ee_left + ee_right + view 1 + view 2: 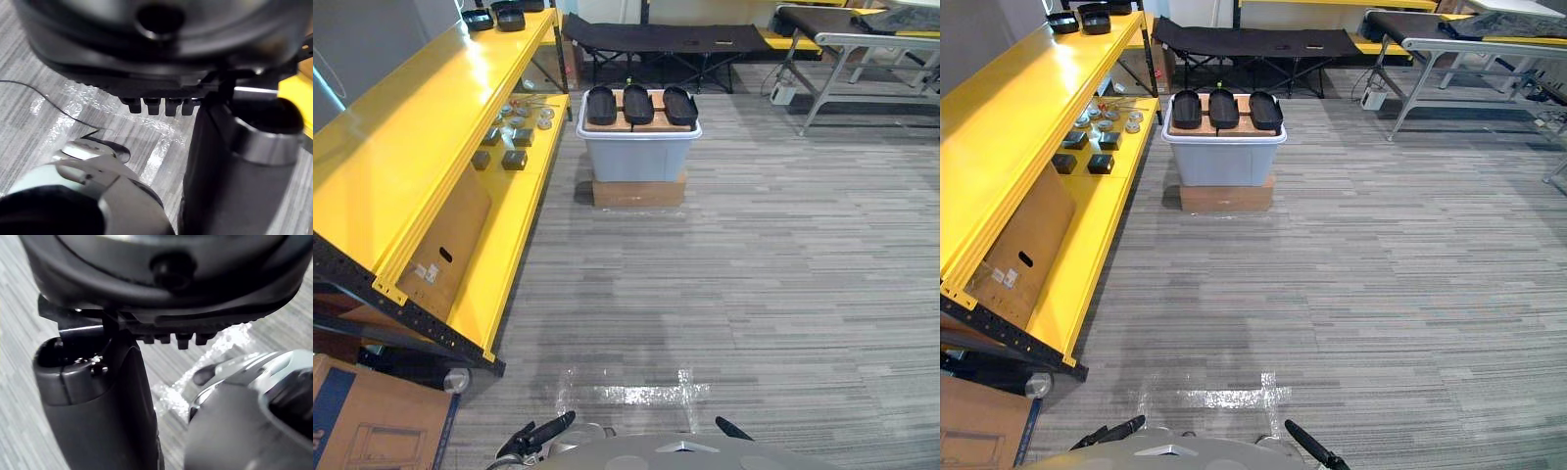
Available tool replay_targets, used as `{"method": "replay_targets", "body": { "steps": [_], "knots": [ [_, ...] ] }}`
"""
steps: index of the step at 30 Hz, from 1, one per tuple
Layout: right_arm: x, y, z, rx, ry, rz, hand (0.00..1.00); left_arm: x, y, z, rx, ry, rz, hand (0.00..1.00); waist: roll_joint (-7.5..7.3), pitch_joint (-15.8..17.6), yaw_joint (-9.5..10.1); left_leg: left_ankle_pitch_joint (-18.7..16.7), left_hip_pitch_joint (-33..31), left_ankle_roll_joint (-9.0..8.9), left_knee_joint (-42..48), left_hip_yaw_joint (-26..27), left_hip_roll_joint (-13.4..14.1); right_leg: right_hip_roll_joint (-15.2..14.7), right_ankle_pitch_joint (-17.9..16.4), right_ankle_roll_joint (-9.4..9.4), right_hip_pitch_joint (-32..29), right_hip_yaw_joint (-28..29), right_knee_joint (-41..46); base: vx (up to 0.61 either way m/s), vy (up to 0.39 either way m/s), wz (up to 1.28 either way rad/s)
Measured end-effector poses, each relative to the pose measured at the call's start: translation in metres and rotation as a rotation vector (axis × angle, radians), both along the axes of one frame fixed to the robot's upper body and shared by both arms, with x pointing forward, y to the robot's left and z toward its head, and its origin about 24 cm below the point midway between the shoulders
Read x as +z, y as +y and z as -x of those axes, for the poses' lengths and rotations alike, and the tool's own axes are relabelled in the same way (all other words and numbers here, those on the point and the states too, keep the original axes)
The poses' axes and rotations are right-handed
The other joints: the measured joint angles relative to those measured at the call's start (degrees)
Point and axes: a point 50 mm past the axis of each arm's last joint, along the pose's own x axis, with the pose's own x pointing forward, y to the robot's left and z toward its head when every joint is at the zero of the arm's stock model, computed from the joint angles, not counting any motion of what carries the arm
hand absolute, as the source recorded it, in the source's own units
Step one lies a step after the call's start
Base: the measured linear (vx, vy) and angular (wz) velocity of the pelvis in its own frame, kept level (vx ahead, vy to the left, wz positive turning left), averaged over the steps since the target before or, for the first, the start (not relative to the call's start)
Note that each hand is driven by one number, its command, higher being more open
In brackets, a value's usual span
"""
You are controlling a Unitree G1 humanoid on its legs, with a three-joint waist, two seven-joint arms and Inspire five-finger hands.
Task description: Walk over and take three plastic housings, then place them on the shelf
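Left hand [540,433] hangs low at the robot's left side, fingers straight and relaxed, holding nothing. Right hand [1310,447] hangs likewise at the right side, loose and empty. Both are well apart from the work.

The three plastic housings [637,103] lie side by side on a brown board [617,123] across the top of a grey bin [637,155]. The bin stands on a flat cardboard box [639,193] on the carpeted floor [783,274] — straight ahead, near the far end of the yellow shelf [401,127]. None is taken yet.

Handling, judged from appearance: each housing is a black, oblong, shallow shell with a raised rim. Expect it to be light and stiff, with a smooth, possibly slippery surface. A thin wall may flex under a hard squeeze.

Recommended hold: pinch the rim along a long side, thumb inside and fingers outside, or span the narrow width from above. The outer housings offer free sides; the middle one sits close between its neighbours. Similar black shells [510,19] rest on the shelf's top level at its far end — a likely placement area.
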Motion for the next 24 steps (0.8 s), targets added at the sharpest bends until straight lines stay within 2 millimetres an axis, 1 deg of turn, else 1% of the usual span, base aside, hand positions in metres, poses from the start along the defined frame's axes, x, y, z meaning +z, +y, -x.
{"method": "replay_targets", "body": {
  "steps": [1,2,4,5,8,10,11,13,15,17,19,22,24],
  "knots": [
    [0.001,0.002,-0.007,0.005,-0.021,0.008,1.0,0.001,0.001,-0.004,-0.011,-0.011,0.0,1.0,-0.4,0.2,0.06,1.1,0.8,0.39,-1.8,-0.1,-0.4,-0.2,0.0,0.4,0.1,-0.3,-0.3,0.03,0.025,0.07],
    [0.001,0.002,-0.01,0.007,-0.03,0.01,1.0,0.001,0.001,-0.006,-0.012,-0.016,-0.001,1.0,-0.56,0.2,0.04,1.4,0.9,0.42,-2.3,-0.3,-0.6,-0.3,0.1,0.55,0.2,-0.5,-0.4,0.05,0.04,0.09],
    [0.004,0.007,-0.028,0.043,-0.069,0.033,1.0,0.004,0.001,-0.014,-0.041,-0.065,-0.015,1.0,-1.12,0.6,0.18,2.5,2.4,0.49,-4.6,-0.3,-0.9,-0.4,0.4,0.95,0.5,-0.8,-0.6,0.03,0.039,0.03],
    [0.005,0.009,-0.034,0.063,-0.085,0.041,1.0,0.005,0.002,-0.016,-0.049,-0.08,-0.018,1.0,-1.25,0.7,0.27,2.8,2.6,0.52,-5.1,-0.3,-1.0,-0.4,0.4,1.04,0.5,-0.8,-0.6,0.0,0.0,0.0],
    [0.01,0.016,-0.056,0.085,-0.158,0.055,1.0,0.009,-0.001,-0.028,-0.035,-0.14,-0.003,1.0,-1.46,0.7,0.45,3.4,2.9,0.81,-5.9,-0.5,-1.2,-0.6,0.8,1.56,0.5,-1.3,-0.6,-0.01,0.024,0.1],
    [0.013,0.019,-0.066,0.102,-0.191,0.059,1.0,0.011,-0.003,-0.032,-0.03,-0.163,0.003,1.0,-1.38,0.7,0.43,3.5,3.4,0.78,-6.3,-0.3,-1.2,-0.6,0.9,1.75,0.6,-1.1,-0.6,-0.02,0.011,-0.05],
    [0.016,0.02,-0.072,0.107,-0.228,0.065,1.0,0.012,-0.005,-0.038,-0.014,-0.181,0.011,1.0,-1.37,0.7,0.4,3.8,4.2,0.77,-7.3,0.1,-1.3,-0.6,0.9,1.76,0.9,-0.8,-0.5,-0.06,0.022,-0.14],
    [0.018,0.019,-0.075,0.138,-0.253,0.09,1.0,0.014,-0.005,-0.046,0.006,-0.191,-0.007,1.0,-1.45,0.7,0.22,4.4,5.3,0.7,-8.8,0.6,-1.4,-0.6,1.0,1.76,1.1,-0.5,-0.5,-0.07,0.014,-0.15],
    [0.018,0.018,-0.075,0.145,-0.269,0.096,1.0,0.015,-0.009,-0.054,0.023,-0.206,-0.006,1.0,-1.74,0.7,0.08,4.7,5.6,0.79,-9.5,1.2,-1.5,-0.6,1.0,1.75,1.0,-0.1,-0.5,-0.08,0.013,-0.13],
    [0.018,0.019,-0.072,0.15,-0.264,0.097,1.0,0.015,-0.012,-0.056,0.049,-0.224,0.01,1.0,-1.9,0.7,-0.32,4.7,5.6,0.79,-9.5,1.3,-1.5,-0.6,1.0,1.75,0.9,0.1,-0.5,-0.06,0.011,-0.07],
    [0.017,0.02,-0.069,0.155,-0.253,0.1,1.0,0.014,-0.015,-0.055,0.108,-0.232,0.047,1.0,-1.86,0.7,-1.37,4.7,5.5,0.91,-9.5,1.3,-1.6,-0.7,0.9,1.71,0.6,0.2,-0.6,-0.05,0.004,-0.06],
    [0.015,0.022,-0.064,0.149,-0.225,0.113,1.0,0.016,-0.018,-0.057,0.151,-0.249,0.064,1.0,-1.42,1.0,-1.27,4.9,5.3,1.04,-9.6,1.3,-1.7,-0.7,0.9,1.6,0.5,0.1,-0.7,-0.04,0.0,0.0],
    [0.014,0.021,-0.062,0.139,-0.215,0.118,1.0,0.016,-0.018,-0.054,0.159,-0.243,0.057,1.0,-1.25,1.1,-1.2,5.0,5.3,1.02,-9.6,1.3,-1.7,-0.7,0.8,1.57,0.5,0.0,-0.8,0.0,0.0,0.0]
  ]
}}
